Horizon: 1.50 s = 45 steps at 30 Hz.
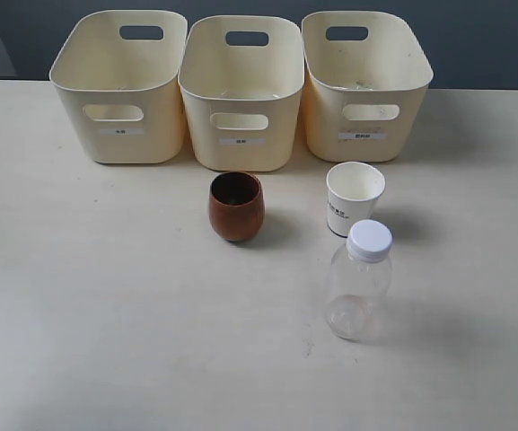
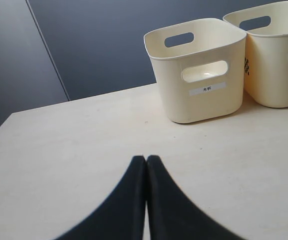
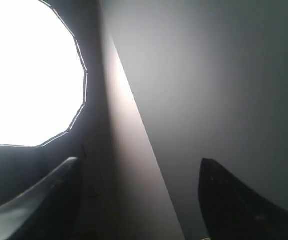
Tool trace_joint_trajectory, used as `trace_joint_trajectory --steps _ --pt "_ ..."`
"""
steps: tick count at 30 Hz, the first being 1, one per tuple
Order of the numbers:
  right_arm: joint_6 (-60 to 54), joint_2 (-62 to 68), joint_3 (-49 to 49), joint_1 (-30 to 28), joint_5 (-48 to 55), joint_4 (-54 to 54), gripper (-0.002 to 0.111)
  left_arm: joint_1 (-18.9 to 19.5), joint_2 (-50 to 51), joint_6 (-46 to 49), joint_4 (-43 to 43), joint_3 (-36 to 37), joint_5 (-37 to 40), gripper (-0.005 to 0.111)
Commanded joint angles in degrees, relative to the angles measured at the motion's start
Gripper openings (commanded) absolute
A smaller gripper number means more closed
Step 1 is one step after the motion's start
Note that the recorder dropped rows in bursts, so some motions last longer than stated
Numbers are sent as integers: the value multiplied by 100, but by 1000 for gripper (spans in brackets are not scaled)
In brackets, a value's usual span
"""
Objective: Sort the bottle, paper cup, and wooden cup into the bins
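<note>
Bottle (image 1: 358, 283), cups and bins (image 1: 200, 126) on counter (image 1: 106, 314), unsorted.
Bottle stands nearest, upright, capped; paper cup (image 1: 355, 199) just behind it; wooden cup (image 1: 236, 208) left of that, apart; three bins line the rear, side by side. Left jaws pressed together, empty; right jaws spread, empty.

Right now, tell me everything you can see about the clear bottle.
The bottle is small, clear plastic, unlabelled, apparently empty, with a white screw cap on. It stands upright on the pale table, right of the middle, nearer the camera than the paper cup just behind it. Nothing holds it.
</note>
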Motion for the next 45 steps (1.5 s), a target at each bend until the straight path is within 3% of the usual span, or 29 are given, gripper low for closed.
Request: trace_joint_trajectory --steps 1,6,9,12,18,24,45 --pt "26 -15 8 -34 -70 -556 64 -18 -28 -11 0 7 -32 0" --pt "768 -15 8 -34 -136 -2474 64 -18 -28 -11 0 7 -32 0" --pt "899 -15 8 -34 -458 -3072 64 -18 -28 -11 0 7 -42 0" --pt "940 -15 8 -34 -1017 -3288 64 -18 -28 -11 0 7 -28 0" --pt "1077 -15 8 -34 -988 -3870 64 -18 -28 -11 0 7 -28 0" --pt "1712 -15 8 -34 -469 -4161 64 -18 -28 -11 0 7 -28 0" --pt "1661 -15 8 -34 600 -4241 64 -18 -28 -11 0 7 -28 0"
